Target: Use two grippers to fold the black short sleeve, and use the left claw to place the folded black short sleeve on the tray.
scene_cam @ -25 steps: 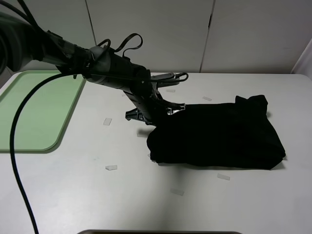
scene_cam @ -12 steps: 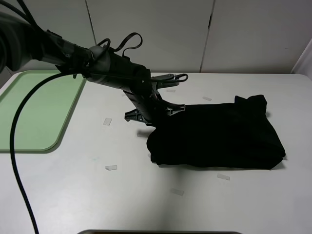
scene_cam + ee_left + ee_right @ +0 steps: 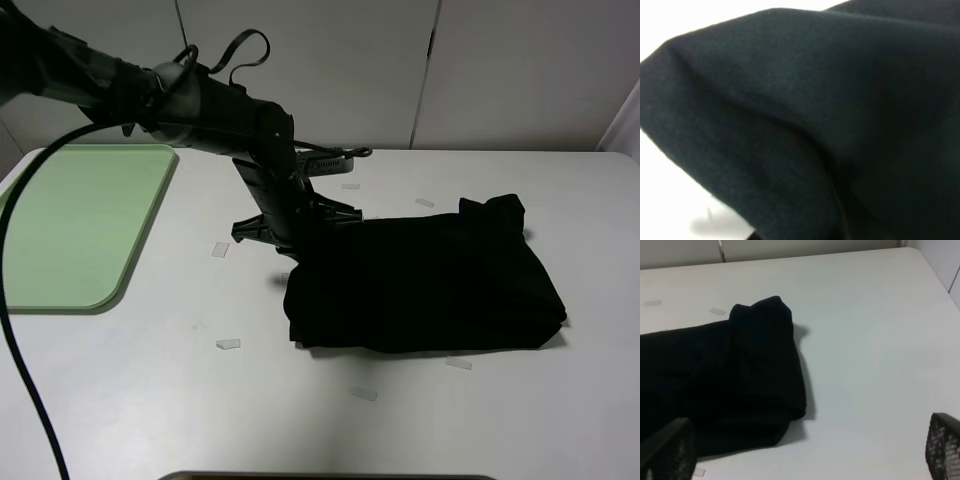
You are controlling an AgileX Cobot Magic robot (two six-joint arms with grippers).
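The black short sleeve [image 3: 420, 285] has slid a little from the table's right edge toward the tray [image 3: 80, 230] at the left edge (it looks already folded). The left claw [image 3: 300, 225] seems clenched on its rear corner and drags it; the right gripper [image 3: 805, 452] is spread, holding nothing.

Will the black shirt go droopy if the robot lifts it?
Probably droopy: the shirt lies in soft, rumpled folds. Lifted, it likely sags below the left gripper at its edge. Pushed, it should bunch or slide on the table.
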